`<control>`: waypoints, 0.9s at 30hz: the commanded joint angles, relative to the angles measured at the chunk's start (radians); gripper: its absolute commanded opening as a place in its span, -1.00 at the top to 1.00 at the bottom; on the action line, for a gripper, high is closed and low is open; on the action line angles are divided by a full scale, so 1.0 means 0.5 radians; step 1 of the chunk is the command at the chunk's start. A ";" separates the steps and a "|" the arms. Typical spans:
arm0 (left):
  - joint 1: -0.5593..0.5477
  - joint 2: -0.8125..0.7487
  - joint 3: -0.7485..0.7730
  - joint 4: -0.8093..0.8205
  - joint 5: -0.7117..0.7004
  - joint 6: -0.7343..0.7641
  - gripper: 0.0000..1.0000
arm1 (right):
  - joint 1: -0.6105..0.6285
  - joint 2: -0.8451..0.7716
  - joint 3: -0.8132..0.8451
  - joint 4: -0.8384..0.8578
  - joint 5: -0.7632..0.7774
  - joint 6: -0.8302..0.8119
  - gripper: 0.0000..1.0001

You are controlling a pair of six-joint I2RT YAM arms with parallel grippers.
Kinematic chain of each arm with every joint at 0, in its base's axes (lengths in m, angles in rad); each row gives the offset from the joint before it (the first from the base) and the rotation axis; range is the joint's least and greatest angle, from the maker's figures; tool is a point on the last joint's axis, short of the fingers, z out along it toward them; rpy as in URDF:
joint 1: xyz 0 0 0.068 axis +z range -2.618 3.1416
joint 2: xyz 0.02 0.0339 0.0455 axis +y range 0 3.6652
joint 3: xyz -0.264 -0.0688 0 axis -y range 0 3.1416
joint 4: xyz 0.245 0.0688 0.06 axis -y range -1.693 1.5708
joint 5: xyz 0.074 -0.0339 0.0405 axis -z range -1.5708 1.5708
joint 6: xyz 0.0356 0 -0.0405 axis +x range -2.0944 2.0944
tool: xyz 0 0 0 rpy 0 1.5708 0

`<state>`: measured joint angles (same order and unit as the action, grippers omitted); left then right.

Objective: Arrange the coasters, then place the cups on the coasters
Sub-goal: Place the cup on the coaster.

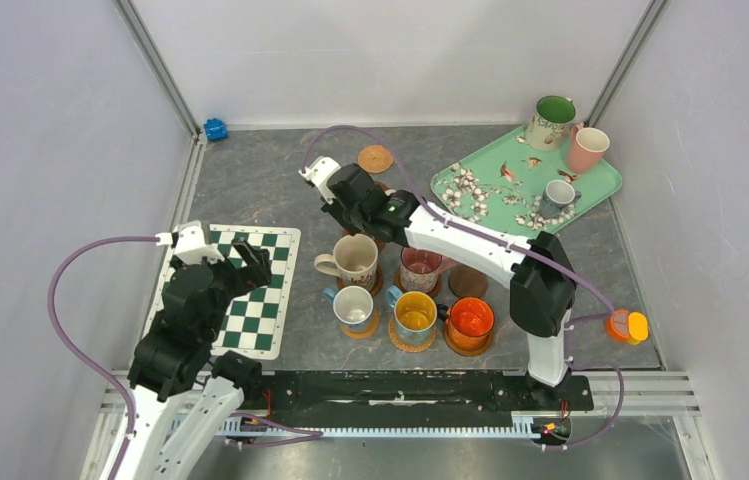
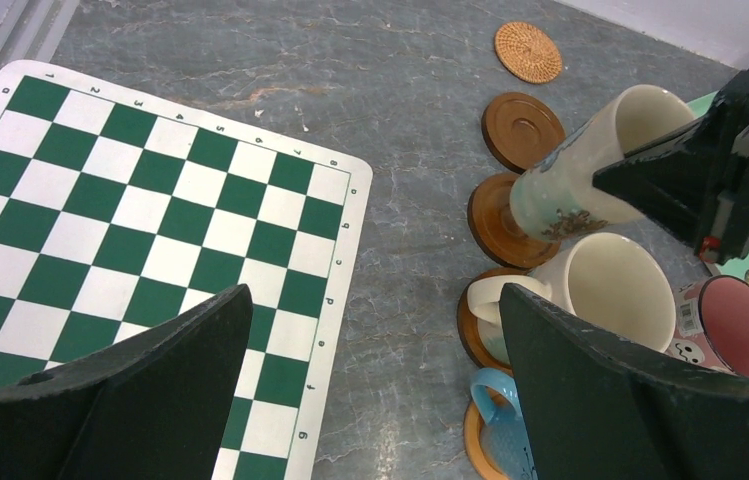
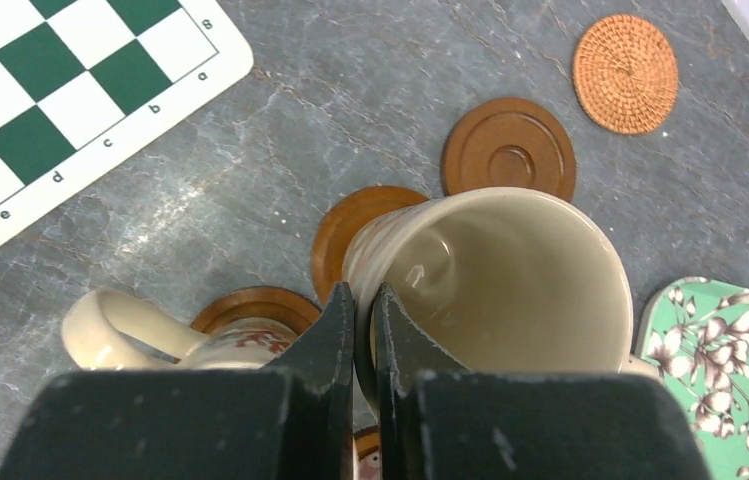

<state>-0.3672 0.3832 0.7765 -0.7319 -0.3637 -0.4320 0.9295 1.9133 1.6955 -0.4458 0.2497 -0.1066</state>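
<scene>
Cups (image 1: 355, 260) number nine: three on tray (image 1: 605, 182), one in right hand (image 3: 363, 300).

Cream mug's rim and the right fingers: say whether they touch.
Touching. The right wrist view shows the right fingers pinching the rim of the cream mug, one inside, one outside.

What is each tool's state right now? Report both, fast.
Left tool: open, holding nothing.
Right tool: closed on the rim of the cream mug.
</scene>
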 commanded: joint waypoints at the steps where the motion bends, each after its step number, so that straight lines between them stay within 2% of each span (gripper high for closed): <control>1: -0.001 -0.012 0.030 0.006 -0.037 0.017 -0.99 | 0.037 -0.037 0.088 0.344 0.144 -0.046 1.00; 13: -0.002 -0.027 0.027 0.008 -0.036 0.017 -0.99 | 0.065 0.081 0.099 0.301 0.096 0.057 1.00; 21: -0.001 -0.029 0.027 0.011 -0.030 0.018 -0.99 | 0.065 0.213 0.301 0.076 0.087 0.054 1.00; 27: 0.001 -0.042 0.027 0.009 -0.039 0.017 -0.99 | 0.065 0.228 0.302 0.004 0.118 0.048 1.00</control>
<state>-0.3672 0.3744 0.7769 -0.7322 -0.3649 -0.4320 0.9585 2.0480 1.7790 -0.4583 0.2638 -0.0677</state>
